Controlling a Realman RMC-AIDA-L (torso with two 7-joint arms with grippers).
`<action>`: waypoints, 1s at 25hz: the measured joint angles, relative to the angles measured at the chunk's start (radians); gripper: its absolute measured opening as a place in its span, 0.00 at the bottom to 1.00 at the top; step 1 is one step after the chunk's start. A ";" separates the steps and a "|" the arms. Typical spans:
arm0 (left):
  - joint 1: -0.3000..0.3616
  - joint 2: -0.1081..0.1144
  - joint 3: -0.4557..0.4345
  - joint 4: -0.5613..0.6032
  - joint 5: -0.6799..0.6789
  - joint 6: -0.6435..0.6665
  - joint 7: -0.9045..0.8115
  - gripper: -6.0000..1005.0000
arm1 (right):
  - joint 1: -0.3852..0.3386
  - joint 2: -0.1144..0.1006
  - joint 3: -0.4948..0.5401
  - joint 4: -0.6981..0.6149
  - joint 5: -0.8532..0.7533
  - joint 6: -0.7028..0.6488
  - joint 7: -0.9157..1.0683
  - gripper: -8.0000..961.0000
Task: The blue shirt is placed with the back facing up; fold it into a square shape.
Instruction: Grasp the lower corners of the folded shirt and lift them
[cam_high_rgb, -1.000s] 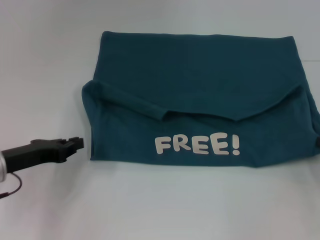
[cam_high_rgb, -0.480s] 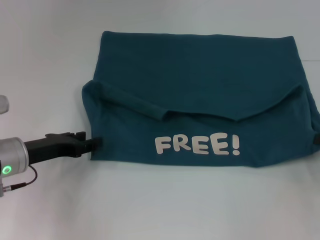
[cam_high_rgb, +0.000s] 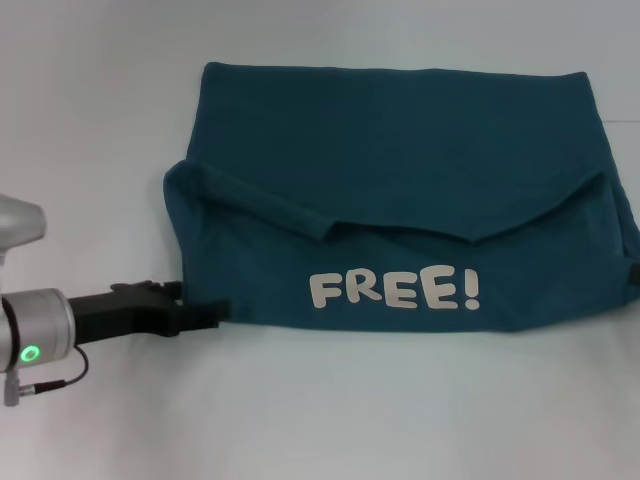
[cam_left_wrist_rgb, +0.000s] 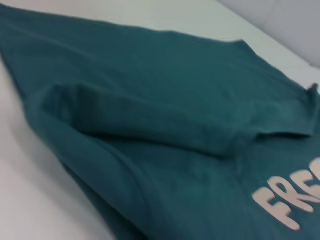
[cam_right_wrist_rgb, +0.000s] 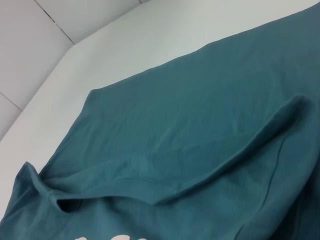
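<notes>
The blue shirt (cam_high_rgb: 400, 170) lies flat on the white table (cam_high_rgb: 100, 120). Its near part is folded up, so the cream "FREE!" lettering (cam_high_rgb: 394, 290) faces up along the near edge. Two flaps of cloth slant inward but stay apart near the middle. My left gripper (cam_high_rgb: 205, 313) reaches in low from the left, with its tip at the shirt's near left corner. The left wrist view shows the shirt (cam_left_wrist_rgb: 150, 100) close up with part of the lettering (cam_left_wrist_rgb: 287, 200). A dark tip of my right gripper (cam_high_rgb: 635, 278) shows at the shirt's near right corner. The right wrist view shows the shirt (cam_right_wrist_rgb: 200, 110).
The white table surrounds the shirt on all sides. A pale tiled wall (cam_right_wrist_rgb: 30, 45) stands beyond the table's far edge in the right wrist view.
My left gripper has moved to the right across the table, from just beside the shirt to its near left corner. The shirt and the right gripper have not moved.
</notes>
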 joint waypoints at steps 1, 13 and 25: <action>0.000 -0.001 0.010 0.000 0.000 0.000 0.000 0.85 | 0.000 0.000 -0.001 0.000 0.000 0.002 0.000 0.03; -0.003 -0.003 0.055 -0.010 0.001 0.000 0.005 0.92 | 0.000 0.003 -0.004 0.000 -0.003 0.004 0.001 0.03; -0.008 -0.004 0.069 0.004 -0.001 -0.020 -0.004 0.69 | 0.001 0.004 -0.002 0.000 -0.003 0.004 0.001 0.03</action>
